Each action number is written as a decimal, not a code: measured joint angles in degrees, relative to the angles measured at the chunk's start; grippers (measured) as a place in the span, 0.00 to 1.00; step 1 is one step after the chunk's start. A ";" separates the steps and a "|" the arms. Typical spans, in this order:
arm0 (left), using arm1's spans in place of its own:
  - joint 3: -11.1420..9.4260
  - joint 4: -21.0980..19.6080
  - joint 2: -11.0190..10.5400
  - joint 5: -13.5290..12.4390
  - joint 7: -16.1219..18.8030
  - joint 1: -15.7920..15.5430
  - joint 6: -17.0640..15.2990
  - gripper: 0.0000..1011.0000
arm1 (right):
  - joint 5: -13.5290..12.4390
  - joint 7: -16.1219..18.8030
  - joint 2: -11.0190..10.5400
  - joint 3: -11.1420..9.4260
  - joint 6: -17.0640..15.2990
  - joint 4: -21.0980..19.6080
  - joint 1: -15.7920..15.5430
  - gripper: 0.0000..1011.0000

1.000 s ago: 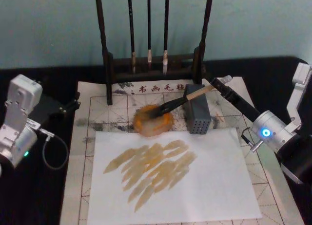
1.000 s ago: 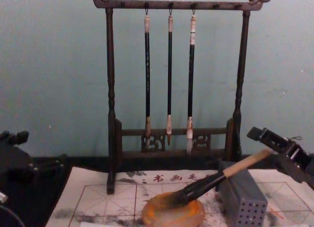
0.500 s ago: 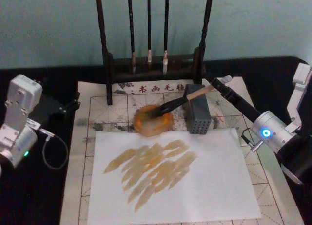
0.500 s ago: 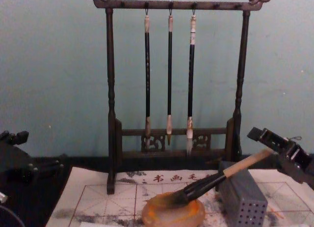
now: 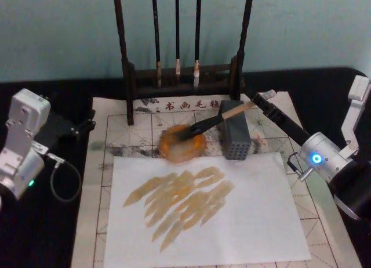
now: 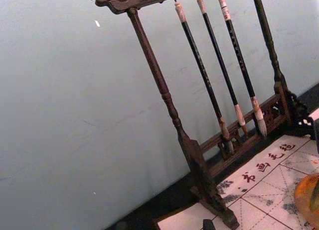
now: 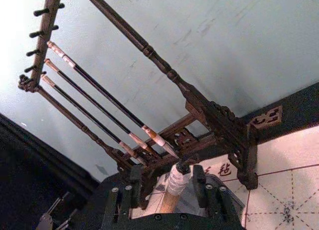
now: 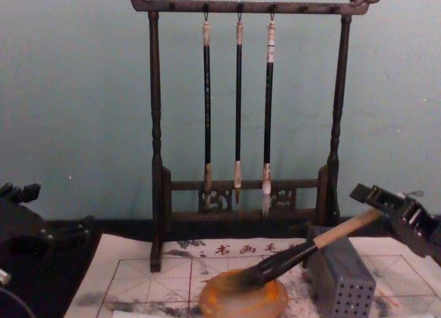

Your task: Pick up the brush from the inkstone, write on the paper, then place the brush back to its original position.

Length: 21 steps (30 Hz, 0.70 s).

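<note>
Holding our right gripper (image 7: 167, 176) still, fingers on both sides of the handle end, we are closing them to grasp the brush (image 5: 211, 121), bristles in the inkstone (image 5: 182, 147); our left gripper (image 5: 84, 125) sits parked left.

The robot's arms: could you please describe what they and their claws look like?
The left arm has a boxy white housing, a small green light and a thin grey cable looping beside it; the left claw is black. The right arm has a rounded silver wrist with a glowing blue light and a white link behind; the right claw is long and black.
</note>
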State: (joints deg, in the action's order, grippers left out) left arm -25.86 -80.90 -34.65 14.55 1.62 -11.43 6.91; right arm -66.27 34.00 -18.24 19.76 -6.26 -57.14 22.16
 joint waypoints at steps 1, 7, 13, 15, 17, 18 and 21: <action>0.00 0.00 0.00 0.00 0.00 0.00 0.00 0.99 | 0.01 -0.01 0.00 0.00 0.00 -0.01 0.00 0.65; 0.00 0.00 0.00 0.00 0.00 0.00 0.00 0.99 | 0.04 -0.03 0.00 0.00 0.00 -0.02 0.00 0.46; 0.00 0.00 0.00 0.00 0.00 0.00 0.00 0.99 | 0.04 -0.04 0.00 0.00 0.01 -0.01 0.00 0.28; 0.00 0.00 0.00 0.00 0.00 0.00 0.00 0.99 | 0.04 -0.03 0.00 0.00 0.00 -0.01 0.00 0.21; 0.00 0.00 0.00 0.00 0.00 0.00 0.00 0.99 | 0.03 -0.02 0.00 0.00 0.01 -0.02 0.00 0.18; 0.00 0.00 0.00 0.00 0.00 0.00 0.00 0.99 | 0.03 -0.02 0.01 0.00 0.00 -0.02 0.00 0.18; 0.00 0.00 0.00 0.00 0.00 0.00 0.00 0.99 | 0.02 -0.02 0.01 0.00 0.00 -0.02 0.00 0.18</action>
State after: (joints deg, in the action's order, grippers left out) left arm -25.86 -80.90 -34.65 14.55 1.62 -11.43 6.91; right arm -66.24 33.97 -18.23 19.76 -6.26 -57.17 22.16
